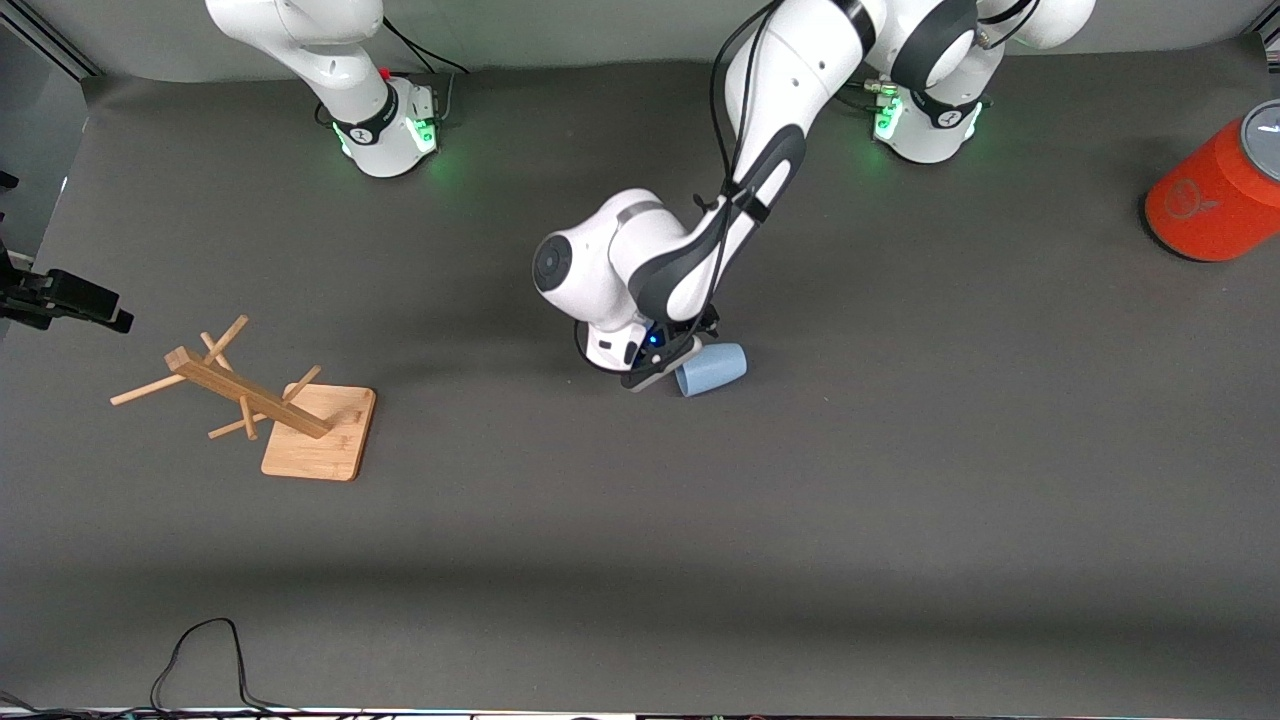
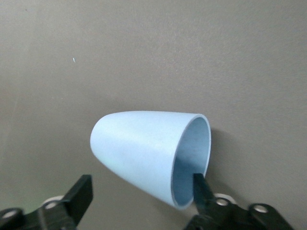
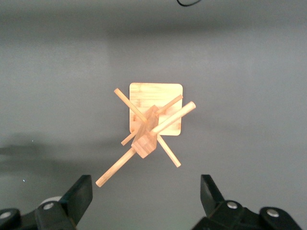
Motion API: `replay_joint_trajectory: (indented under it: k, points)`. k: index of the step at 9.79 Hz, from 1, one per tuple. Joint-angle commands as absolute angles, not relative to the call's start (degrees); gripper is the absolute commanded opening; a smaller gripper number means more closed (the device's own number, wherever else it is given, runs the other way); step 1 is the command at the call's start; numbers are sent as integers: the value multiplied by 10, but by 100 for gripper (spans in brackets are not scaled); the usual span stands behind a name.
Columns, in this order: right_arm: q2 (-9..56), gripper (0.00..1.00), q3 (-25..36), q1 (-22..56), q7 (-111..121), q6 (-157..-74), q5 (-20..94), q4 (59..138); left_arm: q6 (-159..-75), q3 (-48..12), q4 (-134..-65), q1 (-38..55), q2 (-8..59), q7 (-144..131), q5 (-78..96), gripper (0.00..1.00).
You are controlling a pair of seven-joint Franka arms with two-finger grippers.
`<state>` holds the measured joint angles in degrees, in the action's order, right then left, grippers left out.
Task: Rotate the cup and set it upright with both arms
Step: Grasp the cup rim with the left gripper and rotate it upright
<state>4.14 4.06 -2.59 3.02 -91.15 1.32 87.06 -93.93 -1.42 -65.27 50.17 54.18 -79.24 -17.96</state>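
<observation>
The pale-blue cup [image 1: 714, 369] lies on its side near the middle of the table, its open mouth toward the right arm's end. My left gripper [image 1: 668, 362] is down at the cup's mouth and open. In the left wrist view the cup [image 2: 139, 148] lies between the fingers: one fingertip [image 2: 200, 184] is inside the mouth at the rim, and the other fingertip [image 2: 81, 189] is apart from the cup's outer wall. My right gripper [image 3: 145, 187] is open and empty, held high over the wooden rack [image 3: 148, 134]; it is at the left edge of the front view.
A wooden peg rack [image 1: 250, 395] on a square base [image 1: 320, 445] stands toward the right arm's end. A large orange cylinder with a grey top [image 1: 1215, 195] sits at the left arm's end. A black cable [image 1: 200, 650] lies at the table's near edge.
</observation>
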Motion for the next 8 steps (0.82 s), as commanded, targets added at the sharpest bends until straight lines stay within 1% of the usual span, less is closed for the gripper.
replay_joint_trajectory:
  k: [1, 4, 6, 8]
  points:
    - [24, 100, 40, -13, 46, -930, 4, 885, -926, -9, -629, 505, 549, -794, -190, 0]
    - [25, 100, 39, -4, 42, -931, 4, 884, -922, -9, -628, 505, 545, -795, -186, 0]
    - [25, 100, 39, 8, 47, -932, 4, 885, -882, -16, -617, 498, 534, -755, -166, 0]
    - [24, 100, 39, 6, 47, -932, 4, 885, -875, -17, -615, 479, 517, -688, -119, 0]
